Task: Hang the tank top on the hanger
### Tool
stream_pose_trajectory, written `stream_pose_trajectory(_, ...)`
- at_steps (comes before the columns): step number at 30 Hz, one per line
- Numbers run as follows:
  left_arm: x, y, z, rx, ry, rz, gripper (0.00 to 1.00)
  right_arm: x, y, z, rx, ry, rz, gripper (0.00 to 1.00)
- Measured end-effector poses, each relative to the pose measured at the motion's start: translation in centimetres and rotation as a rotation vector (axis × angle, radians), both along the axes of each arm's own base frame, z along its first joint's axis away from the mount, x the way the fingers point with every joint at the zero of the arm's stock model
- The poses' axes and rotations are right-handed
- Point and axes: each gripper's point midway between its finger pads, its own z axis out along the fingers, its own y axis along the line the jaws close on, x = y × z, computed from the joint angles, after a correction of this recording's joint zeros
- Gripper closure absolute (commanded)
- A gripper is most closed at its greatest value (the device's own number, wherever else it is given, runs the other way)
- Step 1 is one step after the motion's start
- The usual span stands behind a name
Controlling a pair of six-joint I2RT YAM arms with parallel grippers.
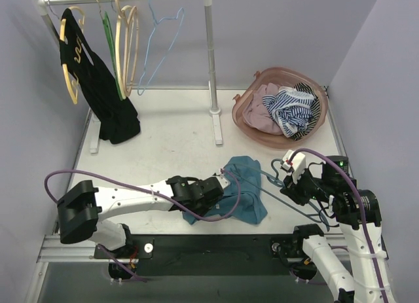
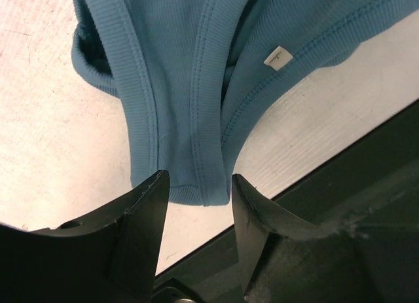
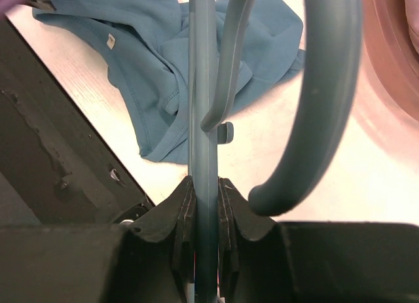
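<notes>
The teal-blue tank top [image 1: 243, 192] lies crumpled on the table near the front edge. In the left wrist view its strap [image 2: 190, 120] ends just ahead of my open left gripper [image 2: 196, 185], which is empty with the jaws either side of the strap's tip. My left gripper [image 1: 219, 185] sits at the tank top's left edge. My right gripper [image 1: 296, 185] is shut on the dark teal hanger [image 1: 288, 185], right of the tank top. In the right wrist view the hanger's bar [image 3: 203, 120] runs up from my right gripper [image 3: 205, 185], its hook [image 3: 321, 100] curving on the right.
A clothes rack [image 1: 211, 61] at the back holds a black garment [image 1: 98, 87], a green hanger [image 1: 108, 41], wooden hangers and a light-blue wire hanger [image 1: 157, 41]. A pink basket [image 1: 243, 113] with striped cloth [image 1: 294, 110] stands back right. The table's black front edge [image 2: 340, 172] is close.
</notes>
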Motion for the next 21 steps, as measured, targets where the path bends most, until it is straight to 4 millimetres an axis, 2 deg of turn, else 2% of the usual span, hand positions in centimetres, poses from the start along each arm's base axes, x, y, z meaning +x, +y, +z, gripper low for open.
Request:
stream_pose_trajectory(5, -0.2, -0.4, -1.5, 0.073, -0.016, 0.013, 0.47, 0.0, 0.0, 0.0, 0.006, 0.003, -0.007, 1.0)
stream_pose_trajectory(11, -0.1, -0.4, -3.1, 0.148, -0.011, 0.022, 0.54, 0.0, 0.1, 0.0, 0.009, 0.005, -0.008, 1.0)
stream_pose_trajectory(16, -0.1, -0.2, -3.9, 0.186, -0.005, 0.032, 0.81, 0.0, 0.1, 0.1, 0.012, 0.006, -0.006, 1.0)
stream_pose_trajectory(17, -0.1, -0.2, -4.0, 0.191, -0.004, 0.033, 0.93, -0.1, 0.2, 0.1, 0.014, 0.007, -0.006, 1.0)
stream_pose_trajectory(21, -0.1, 0.0, -3.9, 0.202, -0.002, 0.035, 0.98, -0.1, 0.4, 0.1, 0.024, 0.009, 0.002, 1.0)
